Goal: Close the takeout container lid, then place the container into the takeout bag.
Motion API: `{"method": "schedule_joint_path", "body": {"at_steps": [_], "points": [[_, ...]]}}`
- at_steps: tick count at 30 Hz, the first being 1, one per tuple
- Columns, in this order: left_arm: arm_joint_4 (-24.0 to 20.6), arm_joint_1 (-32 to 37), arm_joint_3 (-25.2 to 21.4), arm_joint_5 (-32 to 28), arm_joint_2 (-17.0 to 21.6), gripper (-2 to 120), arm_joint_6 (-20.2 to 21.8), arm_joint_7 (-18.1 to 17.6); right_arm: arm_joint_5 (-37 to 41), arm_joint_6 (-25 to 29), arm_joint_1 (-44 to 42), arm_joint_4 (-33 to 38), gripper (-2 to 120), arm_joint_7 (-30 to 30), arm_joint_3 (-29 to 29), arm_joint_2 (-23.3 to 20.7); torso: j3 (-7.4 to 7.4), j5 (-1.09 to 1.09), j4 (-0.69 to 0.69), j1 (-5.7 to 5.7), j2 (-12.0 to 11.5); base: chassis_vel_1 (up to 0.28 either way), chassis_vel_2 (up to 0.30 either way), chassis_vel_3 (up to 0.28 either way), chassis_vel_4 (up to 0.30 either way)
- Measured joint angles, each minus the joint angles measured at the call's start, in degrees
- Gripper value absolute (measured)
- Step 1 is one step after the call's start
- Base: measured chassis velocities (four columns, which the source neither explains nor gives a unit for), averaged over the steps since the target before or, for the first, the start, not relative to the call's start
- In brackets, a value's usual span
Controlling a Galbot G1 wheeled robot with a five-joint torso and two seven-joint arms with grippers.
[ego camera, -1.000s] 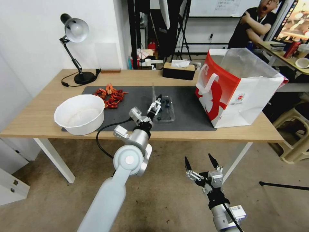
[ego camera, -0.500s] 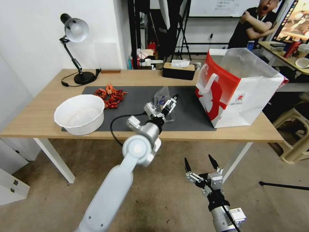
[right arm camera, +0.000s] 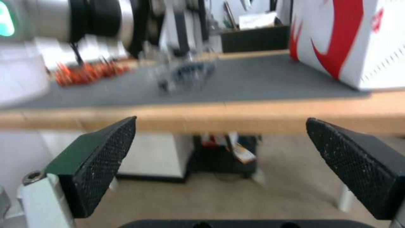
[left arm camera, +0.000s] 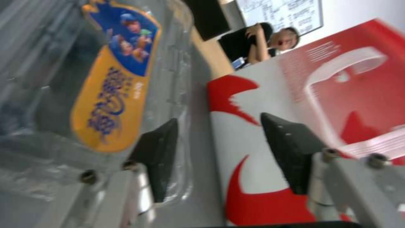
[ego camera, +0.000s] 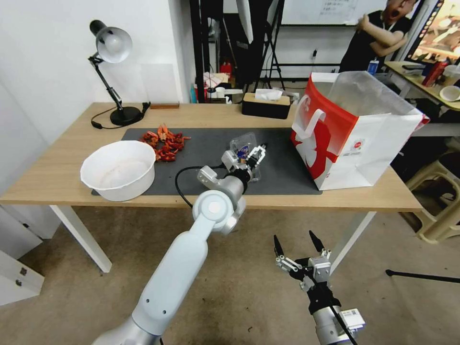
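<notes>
I'm seeing the left pincer [ego camera: 255,152] spread apart at the lid [ego camera: 242,143].

One of its fingers [left arm camera: 158,158] is lying against the clear lid's edge beside the orange-and-blue label (the other finger is standing free, toward the takeout bag [ego camera: 352,139]). The takeout container [ego camera: 245,158] is sitting on the dark mat [ego camera: 201,143] on the worktop [ego camera: 62,172], lid partly raised. My left arm is reaching forward over the worktop's front edge; the right pincer [ego camera: 297,247] is hanging wide apart in front of it, holding nothing.

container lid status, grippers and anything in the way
Left gripper open at lid, one finger against it. Lid tilted, not shut on takeout container. Right gripper open, in front of table. Takeout bag unobstructed.
</notes>
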Motion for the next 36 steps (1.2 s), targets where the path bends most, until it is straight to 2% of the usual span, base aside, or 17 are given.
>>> {"method": "schedule_joint_path", "body": {"at_steps": [3,4,6,7,8,10,11,13,15,16,19,20,22,24,27,31,36], "points": [[0.4,0.2,0.1,0.9,0.1,35,0.1,-0.9,10.1,-1.5,2.4,2.4,100,-4.5,1.8,-1.8,0.00,0.01,0.01,0.00,0.0,0.000,0.000,0.000,0.000],[0.4,0.2,0.1,0.9,0.1,35,0.1,-0.9,10.1,-1.5,2.4,2.4,100,-4.5,1.8,-1.8,0.00,0.01,0.01,0.00,0.0,0.000,0.000,0.000,0.000],[0.7,0.2,0.1,1.1,0.3,24,0.1,-1.3,18.7,-3.7,4.9,4.3,100,-6.7,3.6,-3.4,0.00,0.00,0.01,0.00,0.0,0.000,0.000,0.000,0.000],[0.8,0.1,0.0,1.2,0.4,19,0.1,-1.4,23.6,-5.2,6.6,5.1,100,-7.2,4.4,-4.5,0.00,0.01,0.01,0.00,0.0,0.000,0.000,0.000,0.000],[0.8,0.1,0.0,1.2,0.4,19,0.1,-1.4,23.6,-5.2,6.6,5.1,100,-7.2,4.4,-4.5,0.00,0.01,0.01,0.00,0.0,0.000,0.000,0.000,0.000],[1.1,0.0,0.0,1.2,0.6,9,0.1,-1.4,33.1,-8.3,10.6,5.7,100,-6.8,5.1,-6.4,0.00,0.00,0.01,0.00,0.0,0.000,0.000,0.000,0.000],[1.1,0.0,0.0,1.2,0.6,9,0.1,-1.4,33.1,-8.3,10.6,5.7,100,-6.8,5.1,-6.4,0.00,0.00,0.01,0.00,0.0,0.000,0.000,0.000,0.000],[1.2,0.0,0.0,1.4,0.5,0,0.0,-1.5,41.4,-11.1,14.8,5.3,100,-5.0,5.2,-7.8,0.00,0.00,0.02,0.00,0.0,0.000,0.000,0.000,0.000],[1.3,0.0,0.0,1.5,0.4,0,-0.1,-1.5,49.3,-13.9,19.7,3.5,100,-2.5,4.8,-8.9,0.01,0.02,0.01,0.00,0.0,0.000,0.000,0.000,0.000],[1.3,0.0,0.0,1.5,0.4,0,-0.1,-1.5,49.3,-13.9,19.7,3.5,100,-2.5,4.8,-8.9,0.01,0.02,0.01,0.00,0.0,0.000,0.000,0.000,0.000],[1.3,0.2,-0.1,1.6,0.6,0,-0.2,-1.5,57.8,-18.1,26.1,1.0,100,1.9,3.6,-9.7,0.01,0.01,0.01,0.00,0.0,0.000,0.000,0.000,0.000],[1.3,0.2,-0.1,1.6,0.6,0,-0.2,-1.5,57.8,-18.1,26.1,1.0,100,1.9,3.6,-9.7,0.01,0.01,0.01,0.00,0.0,0.000,0.000,0.000,0.000],[1.3,0.2,-0.1,1.7,0.8,0,-0.3,-1.5,64.2,-22.5,32.1,-0.7,100,6.7,2.5,-9.9,0.00,0.00,0.02,0.00,0.0,0.000,0.000,0.000,0.000],[1.4,0.2,-0.1,1.7,0.8,0,-0.3,-1.5,66.0,-24.4,34.2,-1.4,100,8.7,2.0,-9.9,0.00,0.00,0.02,0.00,0.0,0.000,0.000,0.000,0.000],[1.7,0.0,0.0,1.7,0.9,0,-0.4,-1.5,69.2,-29.3,40.7,-4.6,100,15.4,0.4,-9.6,0.00,0.00,0.01,0.00,0.0,0.000,0.000,0.000,0.000],[1.8,0.0,0.0,1.7,1.0,0,-0.4,-1.5,70.4,-32.3,44.0,-7.2,100,18.6,-0.7,-9.2,0.01,0.00,0.00,0.01,0.0,0.000,0.000,0.000,0.000],[1.9,0.1,0.0,1.8,1.2,0,-0.4,-1.4,71.6,-37.4,51.5,-14.8,100,24.1,-3.0,-7.8,0.01,0.01,0.01,0.01,0.0,0.000,0.000,0.000,0.000]]}}
